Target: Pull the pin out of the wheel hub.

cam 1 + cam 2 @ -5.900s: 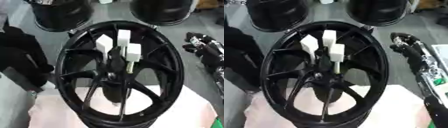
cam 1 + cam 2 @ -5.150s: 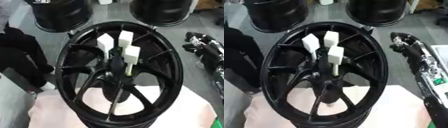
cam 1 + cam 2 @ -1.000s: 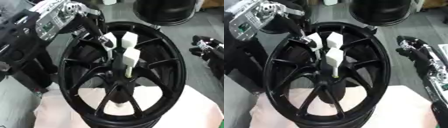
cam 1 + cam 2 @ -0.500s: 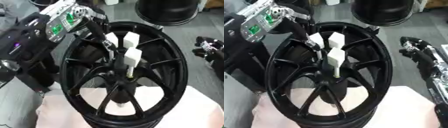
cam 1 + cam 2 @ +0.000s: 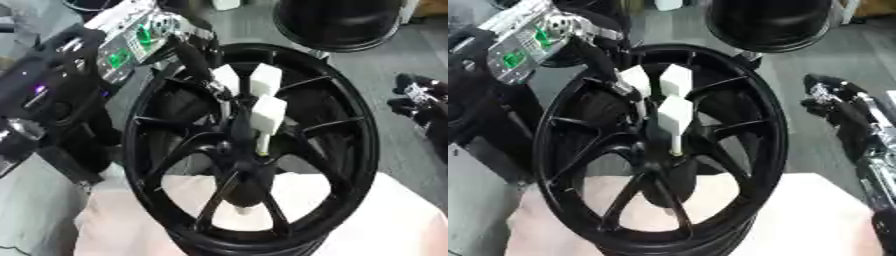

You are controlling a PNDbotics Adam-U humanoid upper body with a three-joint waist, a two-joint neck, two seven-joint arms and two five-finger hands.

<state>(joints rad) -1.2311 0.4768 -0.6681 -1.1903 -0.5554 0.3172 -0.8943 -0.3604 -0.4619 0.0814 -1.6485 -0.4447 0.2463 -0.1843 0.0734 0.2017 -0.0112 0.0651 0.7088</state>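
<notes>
A black spoked wheel hub [image 5: 367, 150] stands upright on a white cloth [image 5: 385, 220]. Three pins with white block heads stick out of its centre: a left one [image 5: 226, 77], an upper one [image 5: 265, 79] and a lower one [image 5: 268, 114] whose thin shaft runs down into the hub. My left hand [image 5: 188, 55] reaches in from the upper left over the rim, its tip right against the left pin's head. Whether it holds the pin is hidden. My right hand [image 5: 837, 102] hangs open beside the wheel at the right edge, apart from it.
Two more black wheels [image 5: 341, 22] stand on the grey floor behind. My left forearm [image 5: 122, 47], silver with green lights, crosses the upper left rim. A dark bulky shape [image 5: 52, 100] fills the left side.
My left arm has come in from the upper left and moved down and right to the left pin's head. The pins and wheel have turned; the right hand has barely moved.
</notes>
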